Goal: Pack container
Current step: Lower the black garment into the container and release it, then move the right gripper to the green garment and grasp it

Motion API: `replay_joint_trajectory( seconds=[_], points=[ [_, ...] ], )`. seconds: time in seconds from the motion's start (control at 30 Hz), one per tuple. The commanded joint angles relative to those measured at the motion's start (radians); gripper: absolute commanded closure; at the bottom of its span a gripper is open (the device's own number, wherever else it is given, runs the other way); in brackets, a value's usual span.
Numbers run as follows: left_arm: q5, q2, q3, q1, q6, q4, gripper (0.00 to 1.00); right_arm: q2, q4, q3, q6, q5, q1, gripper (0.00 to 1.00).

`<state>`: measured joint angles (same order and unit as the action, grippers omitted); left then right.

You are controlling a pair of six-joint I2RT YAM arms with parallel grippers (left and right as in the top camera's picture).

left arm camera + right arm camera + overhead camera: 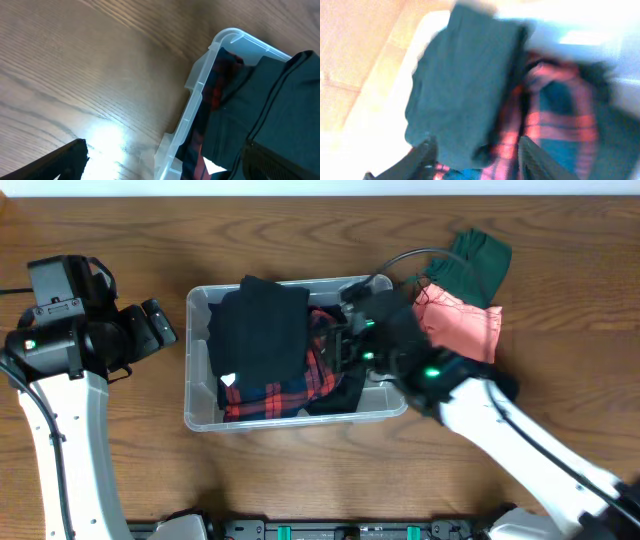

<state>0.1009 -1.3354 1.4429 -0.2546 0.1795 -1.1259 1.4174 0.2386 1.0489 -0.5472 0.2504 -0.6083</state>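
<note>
From overhead, the bin (196, 360) sits mid-table (100, 480) with its long side across the view. It is already well filled: a black garment (262, 330) lies on top toward the left, and a red plaid (285, 398) shows beneath it and along the near wall. The right gripper (345, 345) hangs over the bin's right half, well above the clothes. A pink cloth (465, 320) and a green cloth (480, 258) lie on the table just right of the bin, apparently waiting to be packed. The left gripper (160, 325) is parked beside the bin's left end without touching it, likely to stay clear of the other arm.

The left wrist view shows that gripper's fingers (65, 160) spread wide with nothing between them. They frame the bin's corner, with the dark garment inside and bare wood beside it.

The right wrist view is blurred. The black garment fills the middle and the plaid lies to its right, both inside the bin's pale walls. The two fingers (422, 160) stand partway apart. The garment's edge lies beyond them rather than pinched, as far as the blur allows — so I judge this hand holds nothing.
</note>
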Motion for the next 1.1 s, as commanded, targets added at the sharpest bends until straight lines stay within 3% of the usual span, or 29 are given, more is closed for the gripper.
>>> replay_joint_trajectory(
  seconds=[0.0, 0.27, 0.53, 0.77, 1.07],
  points=[
    [-0.005, -0.005, 0.014, -0.005, -0.013, -0.003, 0.02, -0.073, 0.031, -0.002, 0.086, -0.030, 0.094, 0.43],
    [-0.005, -0.005, 0.014, -0.005, -0.013, -0.003, 0.02, -0.099, 0.128, -0.002, 0.130, 0.074, 0.508, 0.36],
    [-0.005, -0.005, 0.014, -0.005, -0.013, -0.003, 0.02, 0.017, 0.098, -0.002, 0.167, 0.171, 0.896, 0.20],
    [-0.005, -0.005, 0.014, -0.005, -0.013, -0.003, 0.02, 0.227, -0.060, -0.002, 0.166, 0.351, 0.979, 0.16],
    [-0.005, -0.005, 0.014, -0.005, -0.013, -0.003, 0.02, 0.447, -0.309, -0.002, 0.062, 0.368, 0.979, 0.15]
  ],
)
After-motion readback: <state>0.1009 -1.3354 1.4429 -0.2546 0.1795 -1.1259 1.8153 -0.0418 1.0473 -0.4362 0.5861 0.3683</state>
